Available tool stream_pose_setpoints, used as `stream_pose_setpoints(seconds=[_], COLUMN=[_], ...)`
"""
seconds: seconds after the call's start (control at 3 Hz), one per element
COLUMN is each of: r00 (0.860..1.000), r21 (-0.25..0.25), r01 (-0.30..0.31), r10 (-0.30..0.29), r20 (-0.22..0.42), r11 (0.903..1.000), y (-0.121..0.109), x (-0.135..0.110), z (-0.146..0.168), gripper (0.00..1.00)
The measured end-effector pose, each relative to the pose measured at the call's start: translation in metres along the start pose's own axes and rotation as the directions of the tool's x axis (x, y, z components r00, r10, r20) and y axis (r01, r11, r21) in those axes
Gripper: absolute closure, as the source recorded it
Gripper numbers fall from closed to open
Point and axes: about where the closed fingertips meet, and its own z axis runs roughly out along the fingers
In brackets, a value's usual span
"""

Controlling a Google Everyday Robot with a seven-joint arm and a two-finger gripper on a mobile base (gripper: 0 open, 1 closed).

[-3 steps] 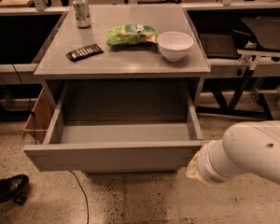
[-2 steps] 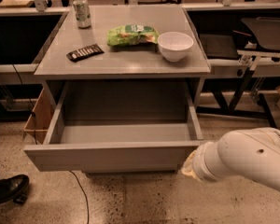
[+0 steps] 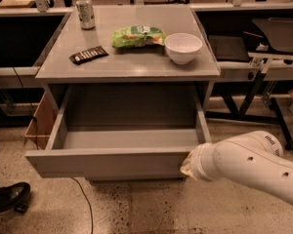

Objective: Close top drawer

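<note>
Under the grey tabletop [image 3: 136, 65] the top drawer [image 3: 107, 164] stands pulled well out, its inside bare and its wide flat front facing the camera. At lower right a white arm [image 3: 254, 167] reaches in, and its gripper [image 3: 189, 164] sits at the right end of the drawer front, seemingly touching it; whether it is open or closed I cannot tell. On the tabletop are a white bowl [image 3: 183, 48], just beside it a green bag [image 3: 136, 36], a dark flat packet [image 3: 88, 55], and a can [image 3: 85, 12] upright at the back left.

Matt grey top drawer [image 3: 107, 163] — smooth pale gripper [image 3: 186, 166] at its front.
</note>
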Motion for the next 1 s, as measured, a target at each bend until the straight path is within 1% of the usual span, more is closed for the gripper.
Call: stream_pose_setpoints(seconds=[0.33, 0.67, 1.0], r00=[1.0, 0.999, 0.996], r21=[0.073, 0.119, 0.17], r01=[0.008, 0.003, -0.018], r10=[-0.01, -0.009, 0.003], r20=[0.029, 0.051, 0.085], r11=[0.9973, 0.9929, 0.9853], y=[-0.026, -0.044, -0.069], x=[-0.016, -0.023, -0.032], z=[0.009, 0.012, 0.019], gripper=[1.0, 1.0, 1.0])
